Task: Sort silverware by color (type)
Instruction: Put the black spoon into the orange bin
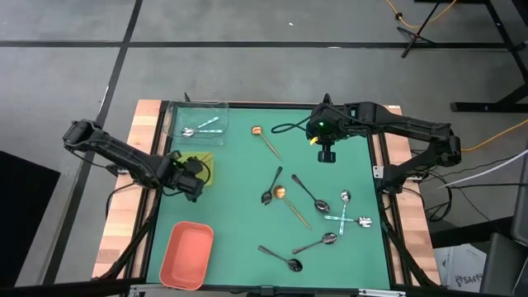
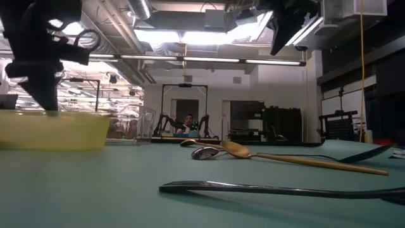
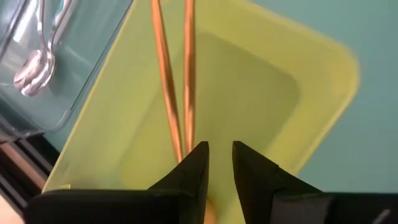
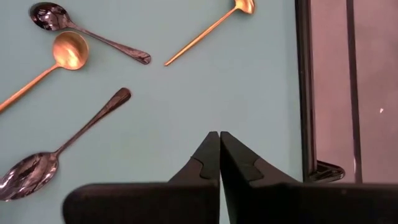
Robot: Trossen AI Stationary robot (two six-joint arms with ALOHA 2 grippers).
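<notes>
High view: left gripper (image 1: 195,175) over the yellow-green tray (image 1: 203,167) near the bench's left edge; spoons (image 1: 309,216) scattered right of centre. Left wrist view: its fingers slightly parted, gripping nothing visible, above two copper spoons (image 3: 174,81) in the tray. Right wrist view: right gripper (image 4: 219,140) clenched empty over bare mat

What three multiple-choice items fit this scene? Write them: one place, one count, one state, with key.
1. The left gripper hangs over: A the salmon tray; B the yellow-green tray; C the clear tray.
2. Copper handles in that tray: A none; B two; C five.
3. The right gripper is: A shut and empty; B wide open; C shut on a spoon.

B: yellow-green walls surround its fingertips in the left wrist view.
B: two copper handles lie side by side there.
A: its fingers meet over bare mat.
</notes>
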